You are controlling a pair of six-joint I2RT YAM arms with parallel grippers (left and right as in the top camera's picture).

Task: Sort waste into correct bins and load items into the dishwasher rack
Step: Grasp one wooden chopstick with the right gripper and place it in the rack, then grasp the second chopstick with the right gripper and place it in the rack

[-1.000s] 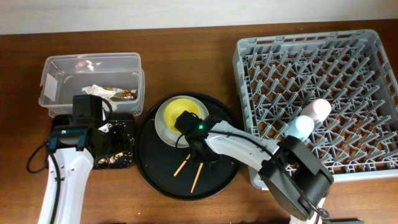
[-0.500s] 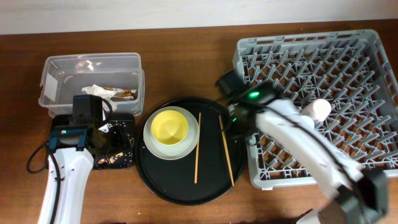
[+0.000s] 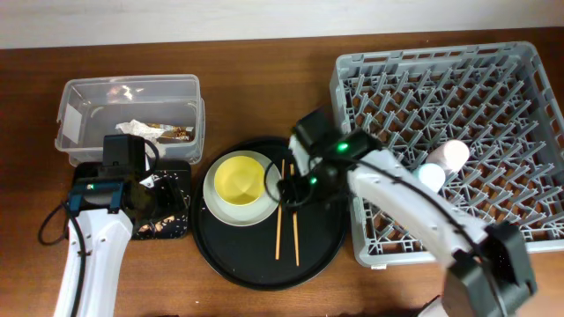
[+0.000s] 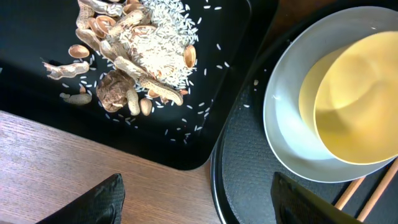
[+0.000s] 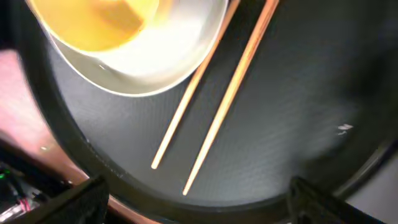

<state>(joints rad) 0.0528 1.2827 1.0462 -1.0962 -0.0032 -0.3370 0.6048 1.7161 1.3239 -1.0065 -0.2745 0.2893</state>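
Observation:
The yellow bowl (image 3: 240, 180) sits in the grey-green plate (image 3: 214, 198) on the round black tray. Two chopsticks (image 3: 279, 216) lie side by side on that tray, right of the plate. My right gripper (image 3: 295, 183) hovers over them, open and empty; its wrist view shows the chopsticks (image 5: 227, 102), bowl (image 5: 93, 18) and plate (image 5: 168, 56) between the jaws (image 5: 193, 205). My left gripper (image 3: 167, 201) is open and empty over the shallow black tray (image 3: 181, 176), which holds food scraps (image 4: 134, 56). The jaws (image 4: 202, 205) are above the table. The clear tub (image 3: 79, 106) holds a napkin (image 3: 137, 128). The pink cup (image 3: 454, 154) and blue cup (image 3: 430, 176) stand in the dishwasher rack (image 3: 397, 79).
The round black tray (image 3: 264, 264) lies between the shallow black tray and the rack, its rim close to both. The right arm spans from the middle of the rack's front edge over the round tray. Bare wooden table shows along the front edge.
My right gripper has moved left from the rack's edge to over the round tray. The right-hand chopstick now lies closer to the other one. The left arm has not moved.

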